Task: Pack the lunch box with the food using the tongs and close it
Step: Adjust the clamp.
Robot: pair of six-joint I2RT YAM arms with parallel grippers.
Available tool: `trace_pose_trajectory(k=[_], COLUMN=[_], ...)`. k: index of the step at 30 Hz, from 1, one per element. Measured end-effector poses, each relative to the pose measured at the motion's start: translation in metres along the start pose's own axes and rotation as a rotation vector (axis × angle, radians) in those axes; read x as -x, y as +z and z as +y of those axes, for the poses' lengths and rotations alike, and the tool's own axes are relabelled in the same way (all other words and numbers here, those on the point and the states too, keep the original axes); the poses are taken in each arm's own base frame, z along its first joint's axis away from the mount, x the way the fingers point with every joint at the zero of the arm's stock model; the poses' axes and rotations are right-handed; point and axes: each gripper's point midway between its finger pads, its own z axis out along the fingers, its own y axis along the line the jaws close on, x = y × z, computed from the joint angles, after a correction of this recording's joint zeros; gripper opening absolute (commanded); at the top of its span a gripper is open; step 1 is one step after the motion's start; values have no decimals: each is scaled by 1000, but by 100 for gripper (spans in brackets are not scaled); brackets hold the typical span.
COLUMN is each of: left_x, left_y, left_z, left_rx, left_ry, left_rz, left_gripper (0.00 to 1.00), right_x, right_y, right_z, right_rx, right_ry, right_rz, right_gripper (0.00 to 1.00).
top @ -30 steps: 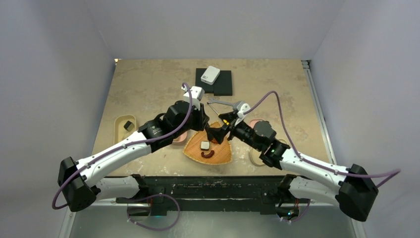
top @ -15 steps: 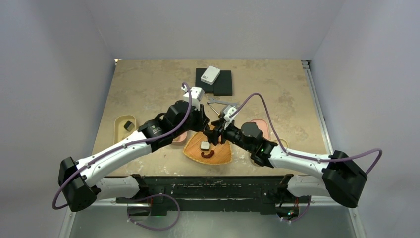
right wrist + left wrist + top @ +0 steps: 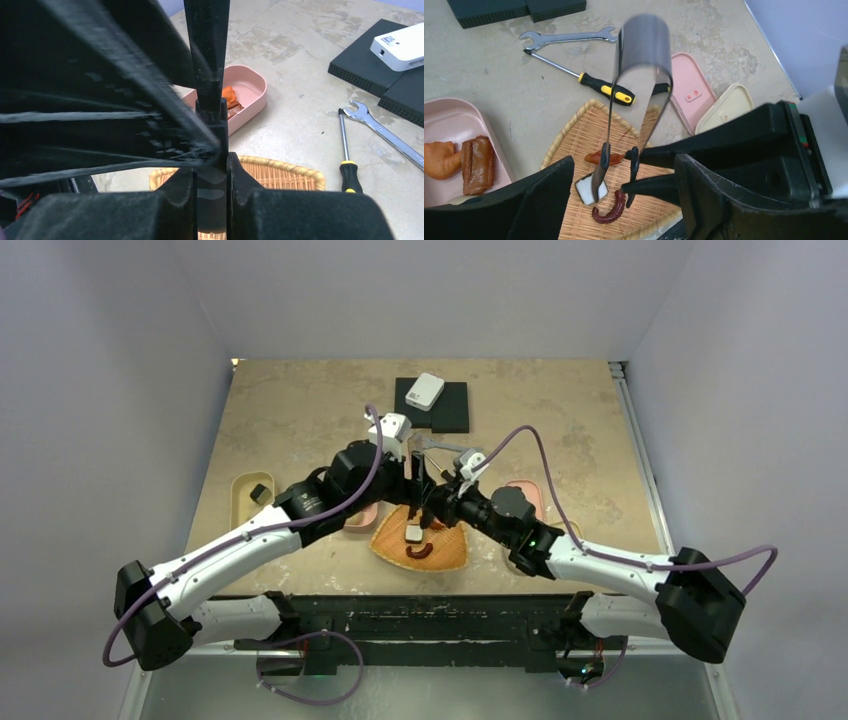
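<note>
my right gripper (image 3: 211,175) is pinching the tongs (image 3: 644,55), fingers (image 3: 186,192) drawn narrow on 1 of the 2 slim arms, low down. the tongs are standing upright, bend at the top, tips pointing down over the woven tray (image 3: 574,135). my left gripper (image 3: 624,165) is hanging around them with fingers (image 3: 539,195) spread wide, 1 on each side, gripping nothing.

under the tips, on the tray: a black-and-white piece (image 3: 585,190), a red bit (image 3: 593,159) and a curled brown sausage (image 3: 609,214) are lying close together. the free tong tip is overlapping the black-and-white piece in the left wrist view; contact, cannot tell.

just left of the tray a pink lunch box (image 3: 469,105) is sitting open, holding an orange piece (image 3: 439,157) and a brown piece (image 3: 476,162). further left a beige lunch box (image 3: 240,485) is holding 1 dark piece (image 3: 258,492).

beyond the tray a screwdriver (image 3: 606,90) and a wrench (image 3: 569,36) are lying near each other. to the right, a pink lid (image 3: 691,90) and a beige lid (image 3: 724,105) are lying flat, side by side.

at the far end a black box (image 3: 452,408) is carrying a white device (image 3: 426,391).
</note>
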Motion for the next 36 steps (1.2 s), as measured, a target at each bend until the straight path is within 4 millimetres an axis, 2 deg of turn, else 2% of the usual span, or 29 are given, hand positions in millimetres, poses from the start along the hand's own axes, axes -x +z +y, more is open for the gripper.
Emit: trace_pose_trajectory(k=[5,9,11,15,20,24,28,31,36], left_x=[10,21,27,30,15,2,-8,-14,-26], left_y=[-15,-34,-44,-55,-48,-43,-41,-36,-28], left_z=[-10,-15,-16,-15,-20,-27,-32,-31,-20], left_rx=[-69,-120,-140,-165,-219,-274,-323,-324,-290], left_ry=[47,108,139,179,225,248,272,287,309], left_rz=[-26,-70,-100,-128,-93,-60,-33,-18,10], left_gripper=[77,74,72,71,70,68,59,48,38], right_x=[15,27,35,52,59,60,71,79,78], right_y=[-11,-25,-31,-43,-54,-58,-57,-57,-55], right_z=[-19,-35,-32,-12,14,24,27,29,28], right_rx=[-21,-12,27,152,298,351,358,363,360], right_ry=[54,78,79,69,76,95,108,115,133], right_rz=[-49,-88,-106,-144,-145,-128,-140,-153,-140], right_gripper=[0,0,0,0,0,0,0,0,0])
